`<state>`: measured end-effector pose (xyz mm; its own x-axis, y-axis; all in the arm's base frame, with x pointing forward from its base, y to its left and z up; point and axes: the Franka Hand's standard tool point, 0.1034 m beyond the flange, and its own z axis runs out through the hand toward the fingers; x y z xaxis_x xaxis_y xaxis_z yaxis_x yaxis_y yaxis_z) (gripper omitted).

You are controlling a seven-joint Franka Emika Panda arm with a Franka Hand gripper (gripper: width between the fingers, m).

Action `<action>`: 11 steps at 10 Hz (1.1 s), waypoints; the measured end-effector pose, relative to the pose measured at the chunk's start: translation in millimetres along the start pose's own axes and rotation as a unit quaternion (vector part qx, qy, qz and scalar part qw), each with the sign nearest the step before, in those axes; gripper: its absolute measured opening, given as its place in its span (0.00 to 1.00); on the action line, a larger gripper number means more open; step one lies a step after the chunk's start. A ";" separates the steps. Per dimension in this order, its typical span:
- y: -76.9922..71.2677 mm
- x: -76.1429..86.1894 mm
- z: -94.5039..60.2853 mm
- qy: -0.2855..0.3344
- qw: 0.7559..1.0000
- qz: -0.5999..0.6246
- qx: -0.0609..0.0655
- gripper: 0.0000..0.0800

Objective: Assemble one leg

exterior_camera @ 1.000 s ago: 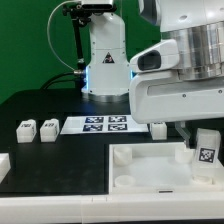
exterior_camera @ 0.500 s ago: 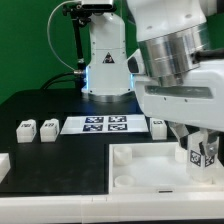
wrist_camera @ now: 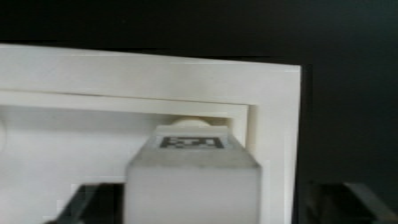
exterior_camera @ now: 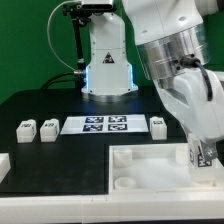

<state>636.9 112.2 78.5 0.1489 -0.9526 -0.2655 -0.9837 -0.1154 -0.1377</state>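
A leg, a small white peg with a black-and-white tag, stands upright at the near corner of the white tray, on the exterior view's right. In the wrist view the leg sits against the tray's corner rim, over a round socket. My gripper straddles it. The dark fingers stand wider than the leg, one clearly off its side, so my gripper is open. Three more legs lie on the black table, two at the left and one by the marker board.
The marker board lies flat behind the tray. The arm's white base rises at the back. A white block sits at the left edge. The tray's other corner sockets hold nothing.
The wrist has turned and tilted over the tray's corner. The leg has settled upright there, and the fingers have spread away from it.
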 end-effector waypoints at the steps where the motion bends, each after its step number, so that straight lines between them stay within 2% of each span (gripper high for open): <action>1: 2.7 -3.4 2.6 0.007 0.997 -0.080 -0.010 0.73; 2: 3.8 -4.9 3.5 0.019 0.983 -0.182 -0.018 0.79; 3: 4.0 -1.5 3.2 0.023 0.971 -0.239 -0.014 0.81; 5: 4.2 -0.4 3.7 0.023 0.944 -0.329 -0.017 0.81; 6: 4.1 -0.2 3.7 0.022 0.918 -0.395 -0.019 0.81; 8: -0.8 -8.4 1.3 0.046 0.846 -0.528 -0.051 0.81; 10: -0.8 -7.7 2.0 0.045 0.848 -0.526 -0.049 0.81; 11: -0.7 -9.1 2.3 0.044 0.864 -0.499 -0.046 0.63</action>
<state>636.5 121.5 78.8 0.9235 -0.3833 0.0159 -0.3746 -0.9099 -0.1782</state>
